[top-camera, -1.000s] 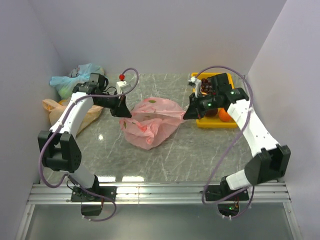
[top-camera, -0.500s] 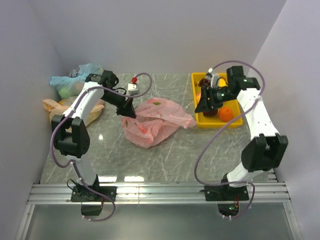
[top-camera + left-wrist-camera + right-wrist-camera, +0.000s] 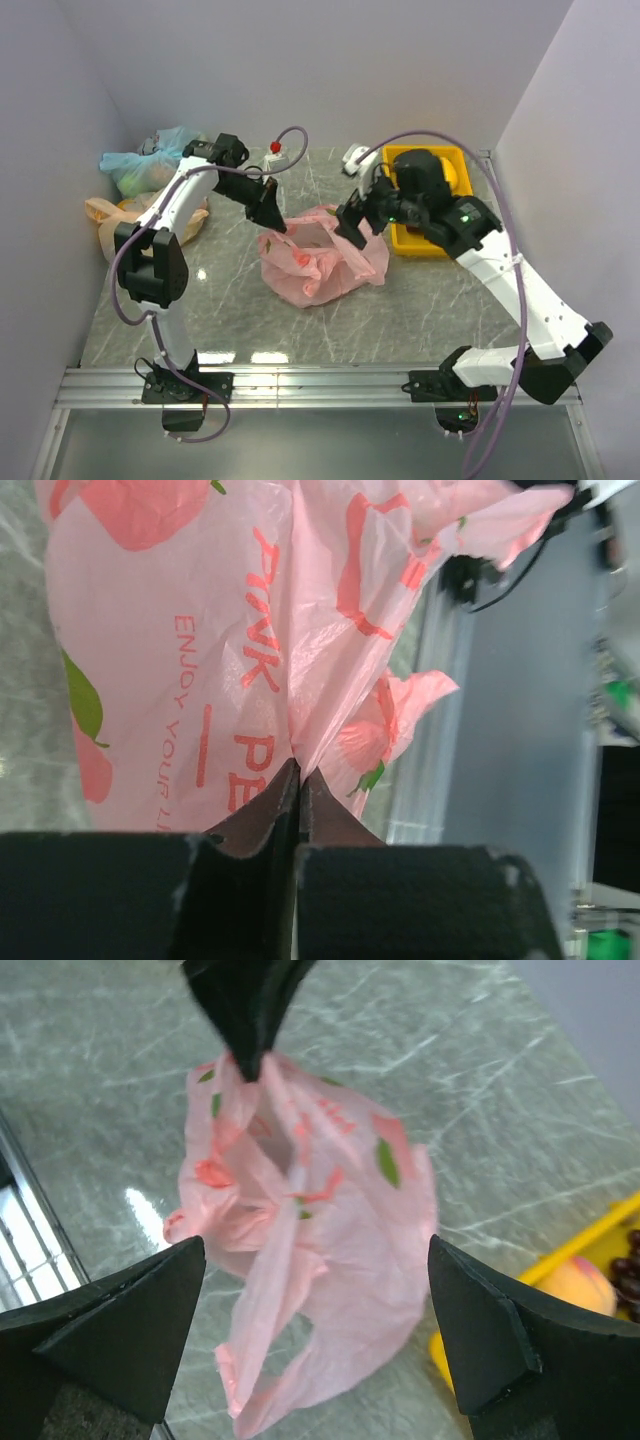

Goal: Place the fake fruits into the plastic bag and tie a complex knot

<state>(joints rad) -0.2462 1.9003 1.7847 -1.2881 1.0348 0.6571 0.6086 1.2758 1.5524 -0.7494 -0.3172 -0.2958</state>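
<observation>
Your two arms match. The left arm (image 3: 170, 205) and right arm (image 3: 525, 295) have white link shells and black joint blocks. Behind each hand a loose mauve cable (image 3: 443, 140) loops back toward the base. Small green lights (image 3: 464, 212) show on the right arm's joints. You'll see matte black, wedge-shaped fingers on the left gripper (image 3: 298, 780) and right gripper (image 3: 315, 1260). The bases (image 3: 185, 388) are black.

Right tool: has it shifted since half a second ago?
Yes. The right tool swung left, off the yellow plastic tray, and now hangs over the salmon-pink plastic bag.
</observation>
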